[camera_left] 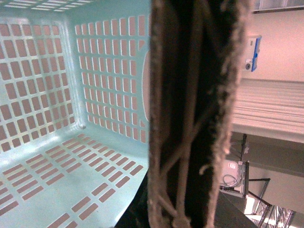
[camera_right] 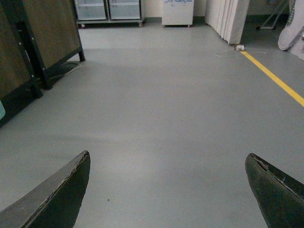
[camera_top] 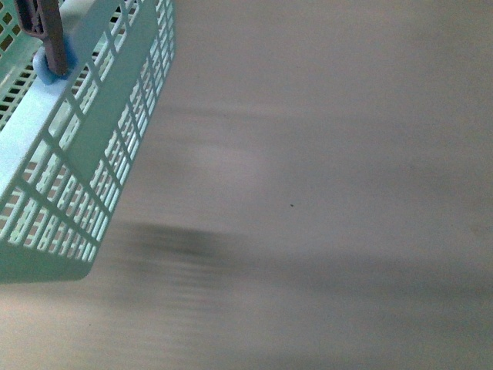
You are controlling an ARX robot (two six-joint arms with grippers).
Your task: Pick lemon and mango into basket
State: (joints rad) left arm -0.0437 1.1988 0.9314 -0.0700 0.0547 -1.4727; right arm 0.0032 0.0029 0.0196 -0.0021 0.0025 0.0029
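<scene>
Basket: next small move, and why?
Probably turn to find the fruit first: no lemon or mango shows in any view, the visible part of the basket is empty, and the right hand is open over bare floor.

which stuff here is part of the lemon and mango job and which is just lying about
Job: basket, visible part empty in the left wrist view; right gripper, fingers open. No lemon or mango in view.
Just about: yellow floor line; wooden panel; white cabinet.
</scene>
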